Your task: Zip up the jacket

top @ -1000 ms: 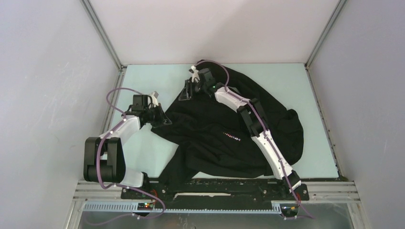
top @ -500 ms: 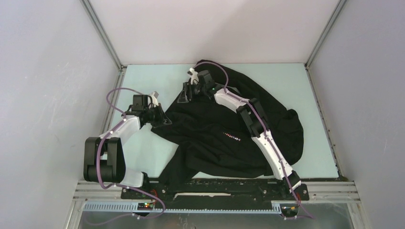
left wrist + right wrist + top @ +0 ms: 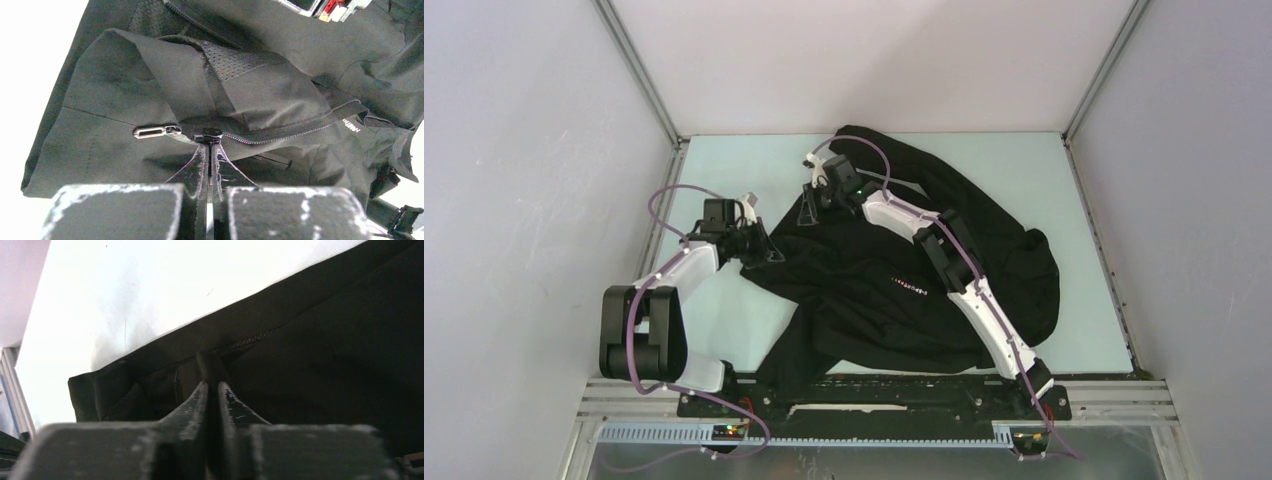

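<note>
Item: large black fabric jacket (image 3: 904,270), crumpled across the middle of the pale green table (image 3: 724,320). Left gripper (image 3: 209,146) pinched shut on its hem beside the small dark zip slider (image 3: 207,135), probably anchoring. Right gripper (image 3: 210,385) narrow, nipping a far-edge fold, probably tensioning.

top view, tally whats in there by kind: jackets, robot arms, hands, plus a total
jacket: 1
arms: 2 (left arm, right arm)
hands: 2 (left hand, right hand)
total: 5
</note>
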Tool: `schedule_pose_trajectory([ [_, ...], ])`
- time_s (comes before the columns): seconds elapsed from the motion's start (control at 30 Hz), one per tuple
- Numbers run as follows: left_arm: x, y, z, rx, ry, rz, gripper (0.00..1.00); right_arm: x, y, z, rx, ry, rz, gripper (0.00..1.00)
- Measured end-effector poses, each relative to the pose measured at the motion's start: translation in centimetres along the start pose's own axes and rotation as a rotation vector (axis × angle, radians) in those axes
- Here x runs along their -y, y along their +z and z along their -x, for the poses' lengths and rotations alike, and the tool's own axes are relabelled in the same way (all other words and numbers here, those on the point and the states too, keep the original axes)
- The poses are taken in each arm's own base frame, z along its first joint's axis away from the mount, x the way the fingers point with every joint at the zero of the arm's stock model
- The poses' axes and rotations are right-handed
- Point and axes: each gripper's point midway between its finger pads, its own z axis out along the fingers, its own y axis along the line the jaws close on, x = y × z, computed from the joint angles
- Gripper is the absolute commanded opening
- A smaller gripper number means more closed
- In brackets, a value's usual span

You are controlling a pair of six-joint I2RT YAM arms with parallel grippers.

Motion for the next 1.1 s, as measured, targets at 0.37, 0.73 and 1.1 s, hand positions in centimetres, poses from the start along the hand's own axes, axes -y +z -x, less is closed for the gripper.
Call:
schedule_pose_trajectory([
  [0.37,1.4,0.5,-1.0,-0.04,0.044,0.008,0.0,-1.3,-1.8,2.5,0.055,-0.058,0.047,0.0],
  [0.73,2.0,-1.4,1.5,0.071,0.088,0.023,0.0,-7.4,-9.5,5.9,0.188,-0.224,0.213,0.0],
  [1.1,5.0,-5.1,4.9,0.329,0.289,-0.088,0.0,-9.6,-11.5,1.6,0.209,-0.357,0.128,0.0],
])
